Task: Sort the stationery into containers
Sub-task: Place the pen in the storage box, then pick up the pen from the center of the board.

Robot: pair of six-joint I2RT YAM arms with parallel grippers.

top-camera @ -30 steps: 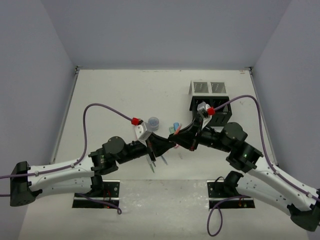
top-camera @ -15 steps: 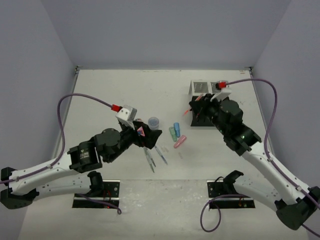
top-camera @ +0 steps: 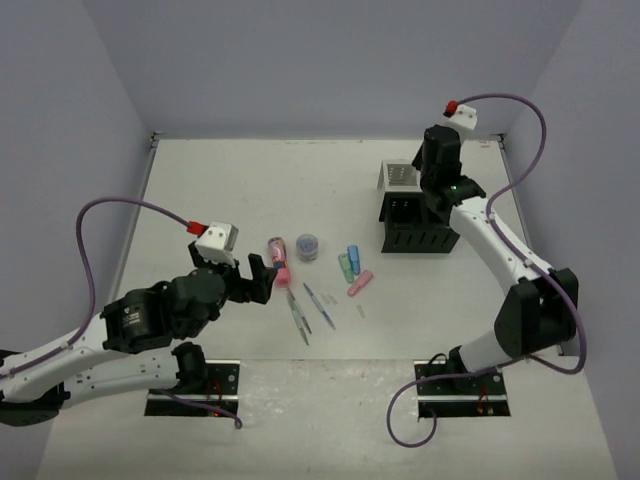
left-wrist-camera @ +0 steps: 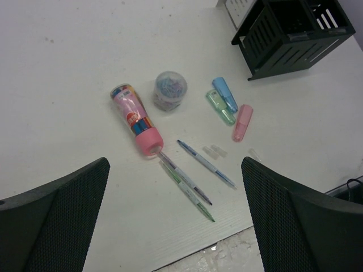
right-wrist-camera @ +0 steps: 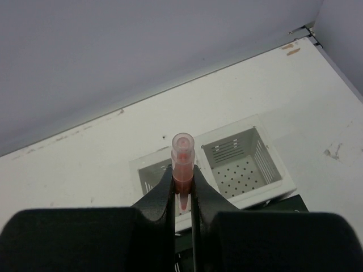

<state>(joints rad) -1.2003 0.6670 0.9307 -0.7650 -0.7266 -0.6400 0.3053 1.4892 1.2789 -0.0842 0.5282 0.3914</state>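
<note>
— Where's the orange pen?
— Pinched between the right fingers, over the white box by the far right corner of the table. The black box sits just nearer.
— And the left fingers?
— Spread wide, holding nothing, above the pot, markers and pens lying mid-table toward the near edge.

Top view looks down from behind over the whole table. Left wrist view, nearer, angles down at the pens, shared with top. Right wrist view faces the white box and wall.
</note>
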